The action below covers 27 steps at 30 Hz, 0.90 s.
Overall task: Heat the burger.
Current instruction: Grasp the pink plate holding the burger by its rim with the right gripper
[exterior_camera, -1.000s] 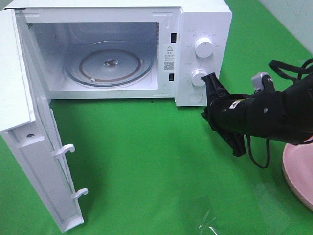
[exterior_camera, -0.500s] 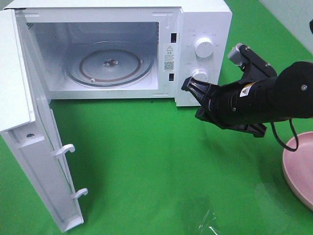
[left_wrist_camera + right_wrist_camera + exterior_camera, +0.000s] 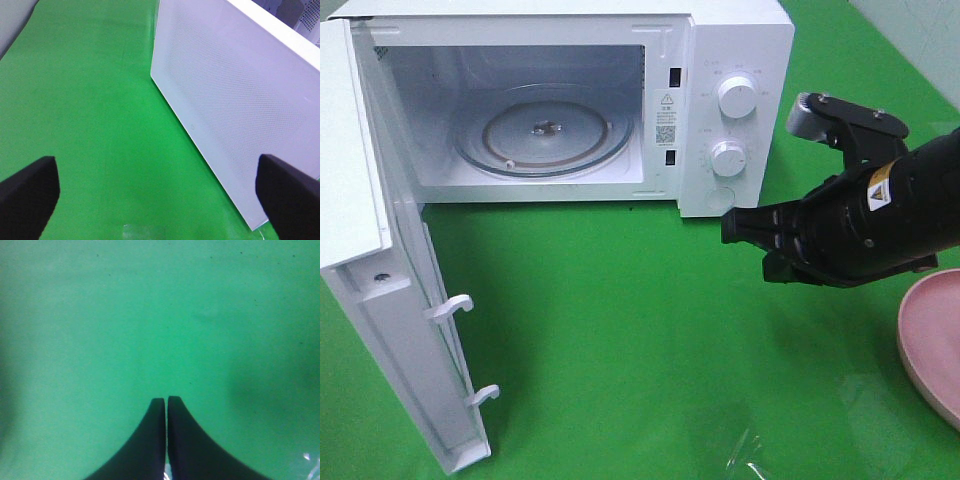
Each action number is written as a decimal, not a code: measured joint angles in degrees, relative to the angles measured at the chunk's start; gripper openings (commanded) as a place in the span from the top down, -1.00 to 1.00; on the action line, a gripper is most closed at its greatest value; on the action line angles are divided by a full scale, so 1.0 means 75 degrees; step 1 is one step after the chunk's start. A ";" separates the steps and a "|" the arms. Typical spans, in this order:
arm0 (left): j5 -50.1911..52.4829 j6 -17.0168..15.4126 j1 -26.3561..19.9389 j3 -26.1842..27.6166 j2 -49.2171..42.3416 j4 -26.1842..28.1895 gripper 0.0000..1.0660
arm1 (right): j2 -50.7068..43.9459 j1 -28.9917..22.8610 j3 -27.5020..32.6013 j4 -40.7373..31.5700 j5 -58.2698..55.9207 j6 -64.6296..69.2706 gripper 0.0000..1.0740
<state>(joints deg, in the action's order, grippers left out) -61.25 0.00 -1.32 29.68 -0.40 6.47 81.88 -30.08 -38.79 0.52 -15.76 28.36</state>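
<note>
Green cloth point(image 3: 620, 330) covers the whole bench, w/ a white microwave point(image 3: 740, 40) at the back. High view: its door point(image 3: 380, 330) is swung fully open and the glass turntable point(image 3: 545, 130) inside is bare. The right pincer point(image 3: 730, 228) hangs above the cloth w/ jaws pressed together, holding nothing. The oven's knobs point(image 3: 728, 158) are just beyond its tip, the cavity is well off to its far side, and a pink plate point(image 3: 930, 340) sits behind it by the arm, cut off by the frame edge. The burger isn't in view here; can't tell if it's on the hidden part of that plate. Left wrist view: the left pincer point(image 3: 160, 200) is spread wide and empty, w/ the door's outer face just beside one finger and bare cloth below; no burger. Right wrist view: the two fingers meet at the tip, only cloth ahead and under them; no burger. Handling, as a guess: a tall stacked burger should be light but soft, w/ a bun that dents and layers (lettuce, tomato, patty) that shear or slide if tipped. Best hold is prob. low and wide across the sides w/ gentle squeeze, kept upright. Or take the plate rim and move plate + burger together, since the plate is stiff and safer to pinch.
</note>
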 measured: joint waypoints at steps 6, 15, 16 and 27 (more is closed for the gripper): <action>0.0000 0.0000 0.0000 0.0000 0.0000 0.0000 -0.88 | -0.0665 0.0000 0.0000 0.0321 -0.1513 -0.0535 0.88; 0.0000 0.0000 0.0000 0.0000 0.0000 0.0000 -0.88 | -0.1146 0.0000 0.0000 0.0527 -0.3751 -0.1115 0.52; 0.0000 0.0000 0.0000 0.0000 0.0000 0.0000 -0.88 | -0.1146 0.0000 0.0000 0.0527 -0.3751 -0.1115 0.52; 0.0000 0.0000 0.0000 0.0000 0.0000 0.0000 -0.88 | -0.1314 0.0000 0.0000 0.0917 -0.4553 -0.1283 -0.65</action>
<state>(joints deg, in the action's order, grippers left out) -61.25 0.00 -1.32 29.68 -0.40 6.47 72.02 -30.08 -38.79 7.39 -49.90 18.74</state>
